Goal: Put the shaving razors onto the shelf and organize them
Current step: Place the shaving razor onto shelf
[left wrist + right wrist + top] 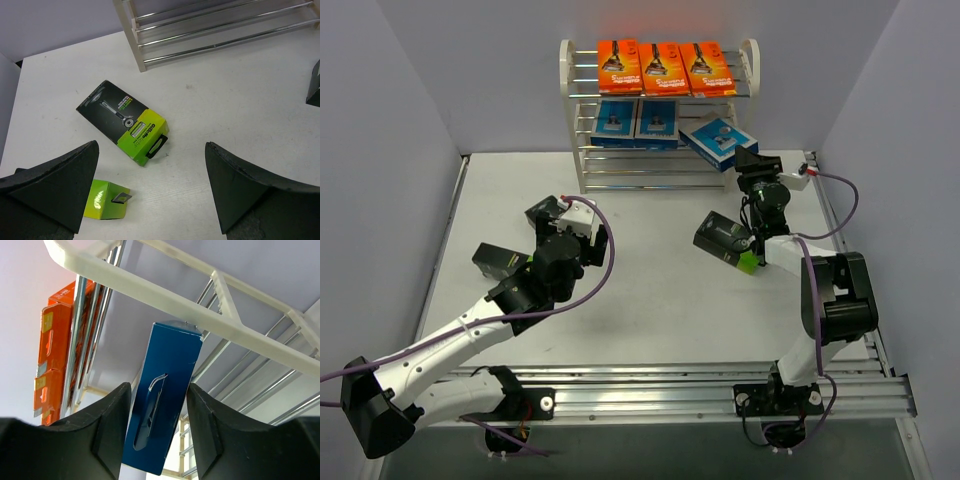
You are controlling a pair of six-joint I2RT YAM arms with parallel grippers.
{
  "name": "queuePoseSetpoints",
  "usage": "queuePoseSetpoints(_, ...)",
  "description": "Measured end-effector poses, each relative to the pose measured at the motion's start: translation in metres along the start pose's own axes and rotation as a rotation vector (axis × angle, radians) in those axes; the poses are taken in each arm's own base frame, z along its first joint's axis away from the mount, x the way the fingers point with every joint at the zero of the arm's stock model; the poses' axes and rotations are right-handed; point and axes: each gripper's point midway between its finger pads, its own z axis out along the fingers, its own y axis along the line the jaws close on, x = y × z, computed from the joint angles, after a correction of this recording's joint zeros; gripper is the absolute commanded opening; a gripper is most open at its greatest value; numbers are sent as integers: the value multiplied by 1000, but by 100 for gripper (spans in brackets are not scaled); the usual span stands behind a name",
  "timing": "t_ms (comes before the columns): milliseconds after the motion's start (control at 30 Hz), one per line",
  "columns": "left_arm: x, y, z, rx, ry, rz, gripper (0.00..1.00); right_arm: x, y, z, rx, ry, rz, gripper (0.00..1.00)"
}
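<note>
**Razor packs on the shelf and on the surface**

From above, we see the white shelf carrying three orange cards on top and two blue packs below. A third blue pack tilts at its right end, and three black-and-lime boxes lie on the surface. The left wrist shows the left jaws spread wide with two boxes in view beyond them. The right wrist shows the right jaws flanking the third blue pack; whether they pinch it, we cannot tell.

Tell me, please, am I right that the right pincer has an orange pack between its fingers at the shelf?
No: the pack between the fingers of the right pincer at the shelf is blue, not orange, as the right wrist view shows.
</note>
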Motion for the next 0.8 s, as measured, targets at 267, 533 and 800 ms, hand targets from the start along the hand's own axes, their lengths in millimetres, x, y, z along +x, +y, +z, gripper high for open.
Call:
queuePoseSetpoints(267, 0, 0, 0, 0, 0, 0, 96, 4, -1, -2, -4, 19, 4, 45)
queuePoseSetpoints(533, 0, 0, 0, 1, 0, 0, 96, 13, -9, -8, 4, 53, 10, 34)
queuePoseSetpoints(800, 0, 0, 0, 1, 0, 0, 96, 25, -13, -9, 7, 94, 17, 34)
